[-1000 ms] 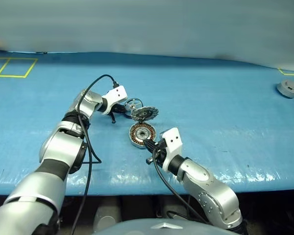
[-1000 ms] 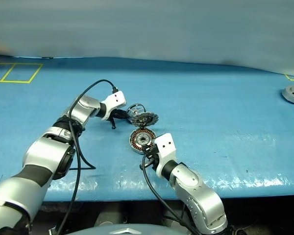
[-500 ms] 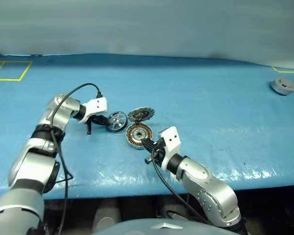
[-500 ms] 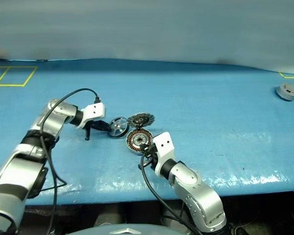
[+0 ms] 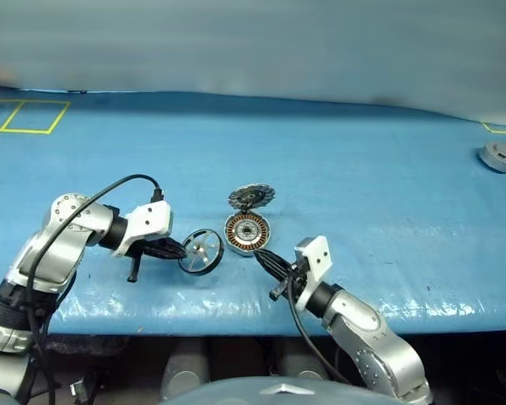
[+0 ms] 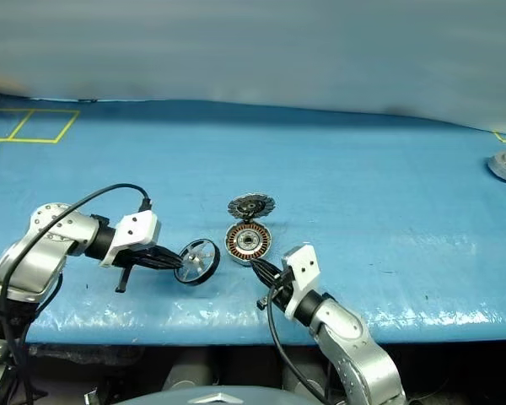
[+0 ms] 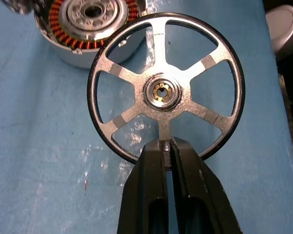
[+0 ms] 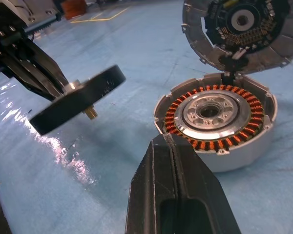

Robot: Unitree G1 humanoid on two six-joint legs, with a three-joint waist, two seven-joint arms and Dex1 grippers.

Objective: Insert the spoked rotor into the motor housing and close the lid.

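The left gripper [image 7: 167,146] has drawn back toward the near edge of the worktop [image 5: 388,160], its fingers pinched on the rim of the spoked rotor [image 5: 201,251] — earlier it held the wheel beside the raised lid [image 5: 251,197]. The rotor now hangs just left of the open motor housing [image 5: 246,233], so insertion is not yet done. The right gripper [image 8: 172,146], fingers closed and empty, has pulled slightly back from the housing's near side.
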